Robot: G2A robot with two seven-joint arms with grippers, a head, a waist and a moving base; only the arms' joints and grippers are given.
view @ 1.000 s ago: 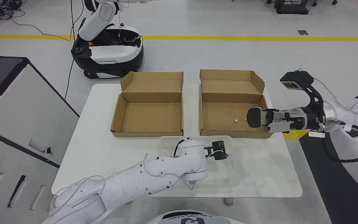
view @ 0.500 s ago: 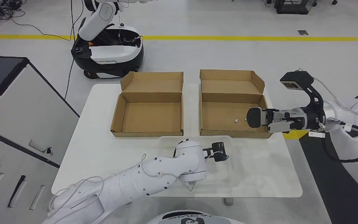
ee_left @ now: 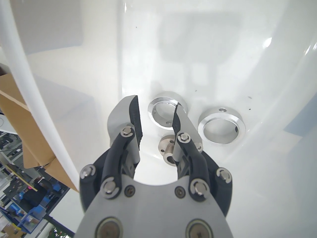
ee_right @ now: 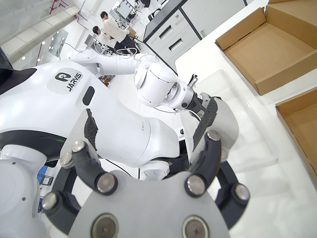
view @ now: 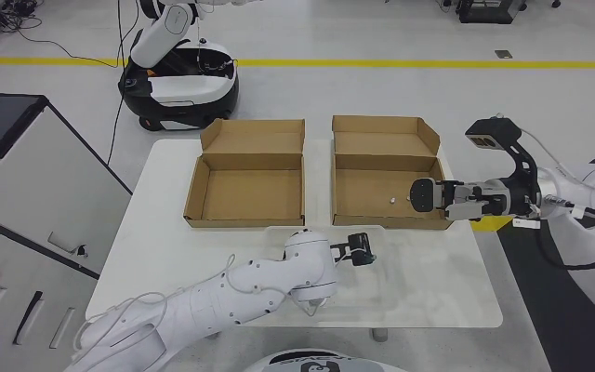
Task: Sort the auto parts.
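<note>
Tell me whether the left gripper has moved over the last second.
Yes, slightly: in the top view the left gripper has edged sideways toward the left cardboard box.

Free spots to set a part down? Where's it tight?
Left box floor bare. Right box bare apart from two small parts near the right gripper. Tight: tray under left gripper, two rings and a hub bunched.
</note>
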